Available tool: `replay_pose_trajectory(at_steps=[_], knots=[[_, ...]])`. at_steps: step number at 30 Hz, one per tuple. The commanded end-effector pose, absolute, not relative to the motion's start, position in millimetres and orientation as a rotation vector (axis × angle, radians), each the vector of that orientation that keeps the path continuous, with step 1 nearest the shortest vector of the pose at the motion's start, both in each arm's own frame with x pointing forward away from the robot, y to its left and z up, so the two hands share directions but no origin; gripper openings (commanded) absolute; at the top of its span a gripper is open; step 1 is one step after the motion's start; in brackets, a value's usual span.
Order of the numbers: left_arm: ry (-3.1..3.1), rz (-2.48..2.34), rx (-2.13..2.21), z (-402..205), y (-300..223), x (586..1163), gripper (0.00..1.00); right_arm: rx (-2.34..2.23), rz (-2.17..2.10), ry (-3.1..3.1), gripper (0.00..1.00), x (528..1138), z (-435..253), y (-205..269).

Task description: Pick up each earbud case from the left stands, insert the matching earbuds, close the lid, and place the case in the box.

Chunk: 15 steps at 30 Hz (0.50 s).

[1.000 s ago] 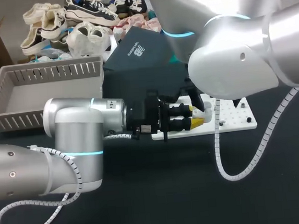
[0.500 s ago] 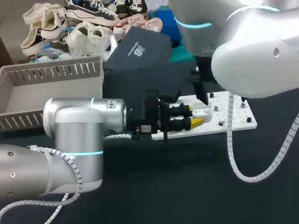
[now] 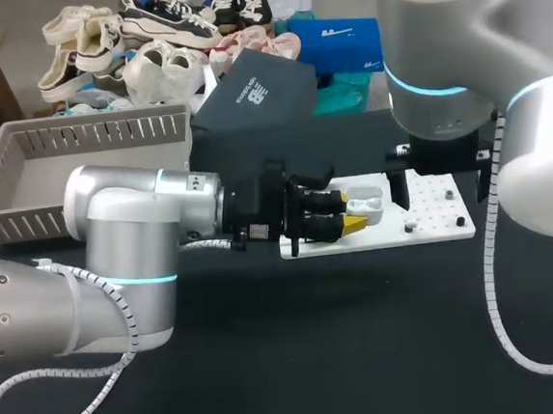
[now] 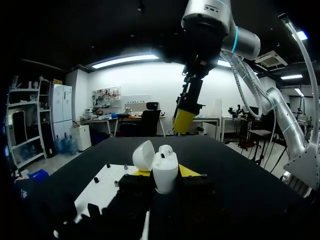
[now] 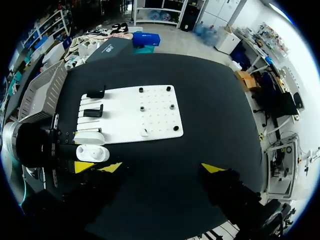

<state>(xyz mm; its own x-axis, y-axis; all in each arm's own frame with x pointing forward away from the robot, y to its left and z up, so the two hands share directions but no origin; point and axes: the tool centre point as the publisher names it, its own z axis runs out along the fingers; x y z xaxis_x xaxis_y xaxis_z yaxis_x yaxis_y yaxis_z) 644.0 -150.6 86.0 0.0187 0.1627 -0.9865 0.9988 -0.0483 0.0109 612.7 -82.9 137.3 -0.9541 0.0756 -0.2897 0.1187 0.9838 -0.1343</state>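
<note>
Earbud case (image 4: 165,176) is standing upright between the left fingers (image 3: 352,220), at the edge of the white pegboard plate (image 3: 438,224) that is lying on the black worktop (image 3: 319,358). It is showing as a smooth, glossy white shell with rounded corners, its body taller than it is wide. Its long axis is running straight up and down, with the mouth facing upward. The lid (image 4: 143,155) is standing open on its hinge, tilting back to one side of the body. A small rounded white bump is sitting at the mouth; whether it is an earbud is not clear.

The left fingers are reaching in level with the worktop and closing on the lower body, one yellow tip pressing each side, parted only by the case's width.

The right fingers (image 4: 185,120) are hanging above the plate, ahead of the case and higher than it, spread wide and gripping nothing.

Two black stands (image 5: 95,93) are sitting on the plate near the case. The grey slatted box (image 3: 22,176) is resting well apart from the case, beside the left arm.
</note>
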Motion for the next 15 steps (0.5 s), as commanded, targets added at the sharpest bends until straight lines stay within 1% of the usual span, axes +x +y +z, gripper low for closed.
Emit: replay_pose_trajectory(at_steps=[1,3,7,11,12,15], knots=[[1.314,-1.116,1.347,87.7,-145.7,635.3,0.00,0.118,-0.134,2.824,0.91,617.7,128.1,-88.0],[1.322,-1.103,1.339,88.4,-143.4,634.6,0.00,0.115,-0.121,2.828,0.89,620.3,126.4,-87.6],[1.336,-1.073,1.329,90.0,-137.0,634.2,0.00,0.113,-0.095,2.837,0.89,626.4,122.4,-86.7],[1.339,-1.047,1.326,91.6,-128.7,634.2,0.00,0.108,-0.075,2.852,0.82,630.6,118.0,-84.2],[1.341,-1.041,1.324,91.4,-126.4,634.3,0.00,0.109,-0.072,2.854,0.82,631.8,116.6,-83.0],[1.340,-1.033,1.322,90.6,-121.8,634.1,0.00,0.119,-0.060,2.863,0.75,635.5,111.7,-80.1]])
